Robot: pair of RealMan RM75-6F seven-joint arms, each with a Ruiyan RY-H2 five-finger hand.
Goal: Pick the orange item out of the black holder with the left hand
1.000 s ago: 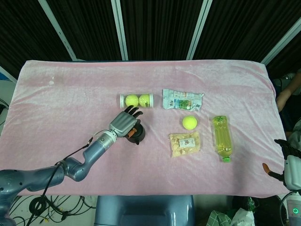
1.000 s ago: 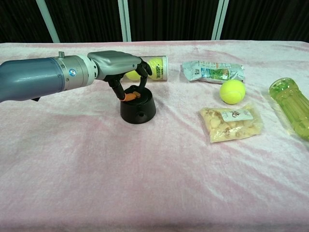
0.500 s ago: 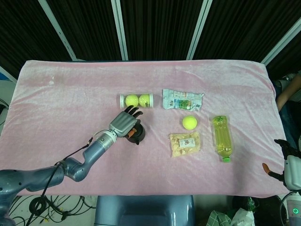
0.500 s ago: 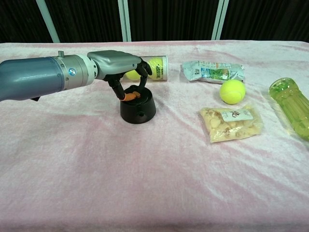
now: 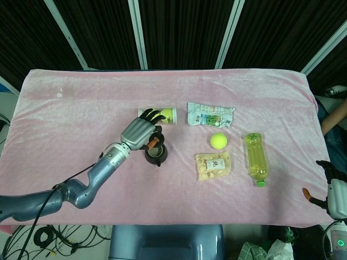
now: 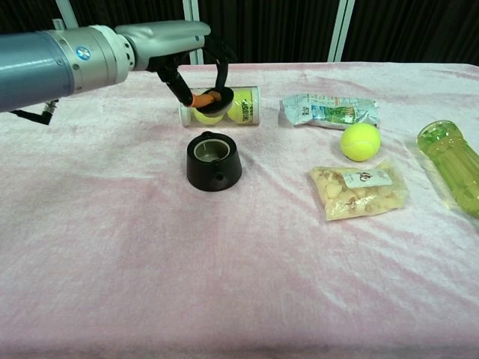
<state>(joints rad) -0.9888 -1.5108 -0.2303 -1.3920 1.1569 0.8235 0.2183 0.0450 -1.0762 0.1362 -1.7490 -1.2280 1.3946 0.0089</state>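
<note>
My left hand (image 5: 139,131) (image 6: 179,46) hangs above the black holder (image 5: 156,156) (image 6: 213,162) and pinches the small black lid (image 6: 203,98) (image 5: 152,144) between thumb and a finger. The lid is clear of the holder, whose round opening shows nothing inside. The holder stands upright on the pink cloth, just below and slightly right of the hand. My right hand (image 5: 335,190) shows only at the lower right edge of the head view, off the table; how its fingers lie is not clear.
A clear tube of tennis balls (image 6: 228,106) lies behind the holder. To the right lie a crumpled wrapper (image 6: 330,111), a loose tennis ball (image 6: 360,141), a snack bag (image 6: 358,190) and a yellow-green bottle (image 6: 451,168). A pink cloth (image 5: 65,124) covers the table.
My left hand has risen from the holder, taking the black lid up and off it. The holder stayed in place. The right hand has not moved.
</note>
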